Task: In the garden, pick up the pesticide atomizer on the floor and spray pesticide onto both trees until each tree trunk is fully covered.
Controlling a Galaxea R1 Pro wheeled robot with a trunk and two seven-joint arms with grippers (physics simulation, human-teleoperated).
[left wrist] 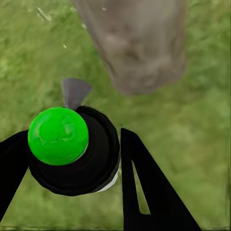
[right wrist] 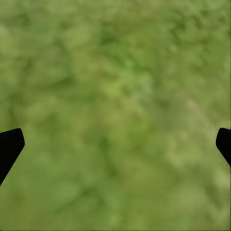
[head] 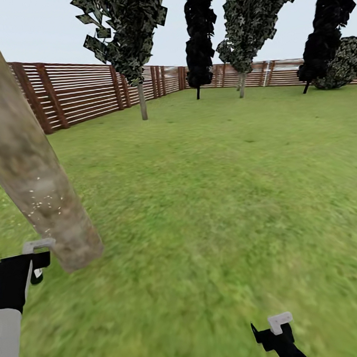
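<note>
White specks of pesticide [head: 40,200] dot only part of the trunk [head: 35,171] just ahead of the left tool [left wrist: 72,159], clamped on the atomizer [left wrist: 72,149]; more coverage and another tree [head: 133,44] likely remain, right tool [head: 277,328] apart, empty.

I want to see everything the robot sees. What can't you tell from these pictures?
- Trunk: its top is cut off by the head view's edge; its far side faces away, so full speck coverage can't be told.
- Atomizer: in the left wrist view, the left gripper's fingers hide its sides.
- Right gripper: the head view's bottom edge cuts its arm.
</note>
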